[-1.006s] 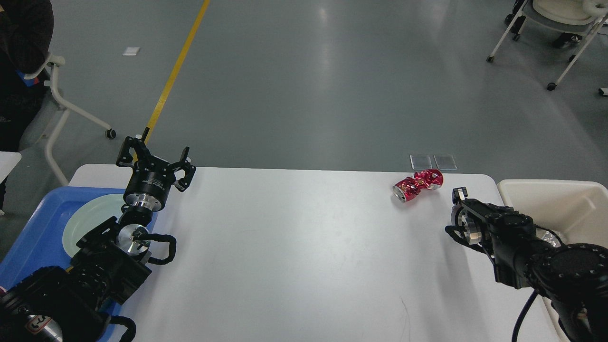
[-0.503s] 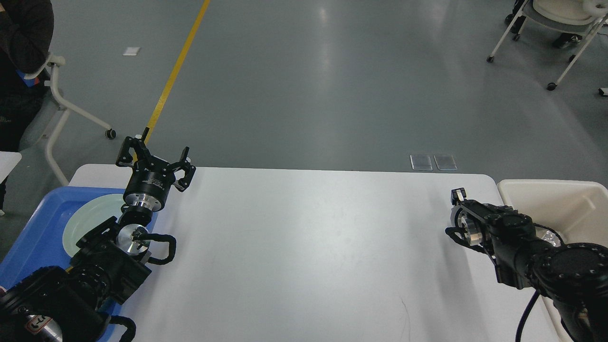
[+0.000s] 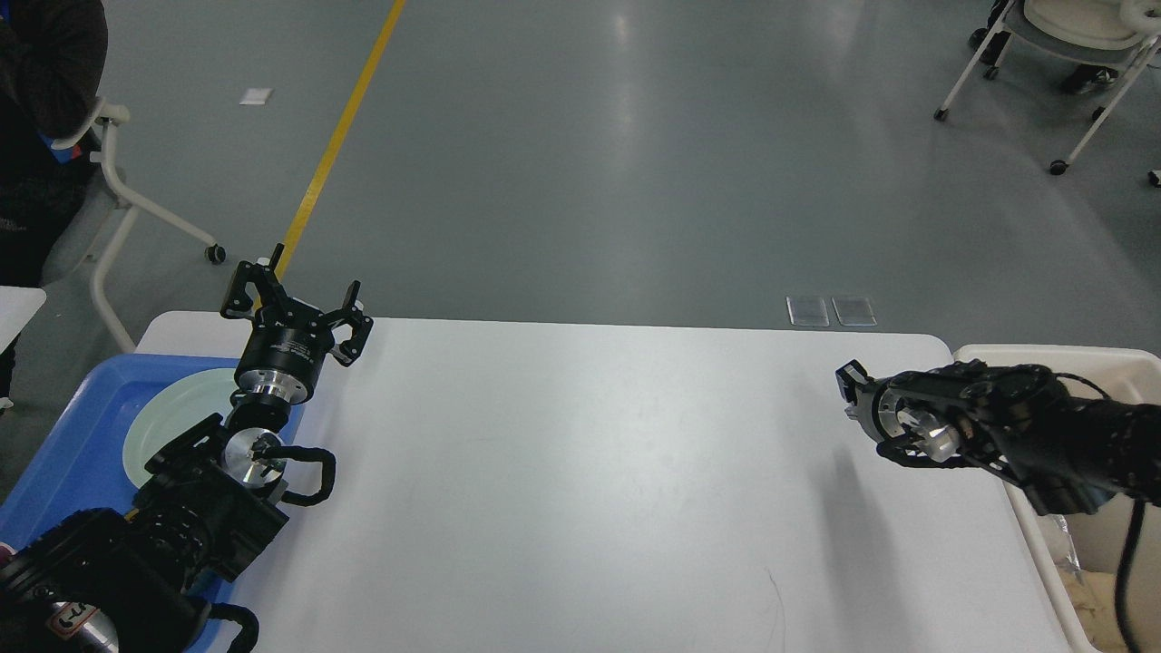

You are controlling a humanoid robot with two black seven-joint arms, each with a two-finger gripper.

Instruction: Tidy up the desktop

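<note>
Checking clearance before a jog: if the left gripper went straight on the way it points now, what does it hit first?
Nothing that shows. The left gripper points up and away past the desktop far edge, fingers spread; beyond is bare grey floor. Depth unclear.

The table [image 3: 580, 472] is a wide white top with rounded corners, plain and smooth, and it fills the lower half of the view. A blue tray [image 3: 68, 444] lies over its left edge, near the far left corner, and holds a pale green plate [image 3: 168, 422]. A beige bin [image 3: 1088, 363] stands against the table's right edge, starting near the far right corner; whether it rests on the table or just beside it cannot be told. A thin dark scratch [image 3: 775, 594] marks the surface near the front edge, right of the middle.
</note>
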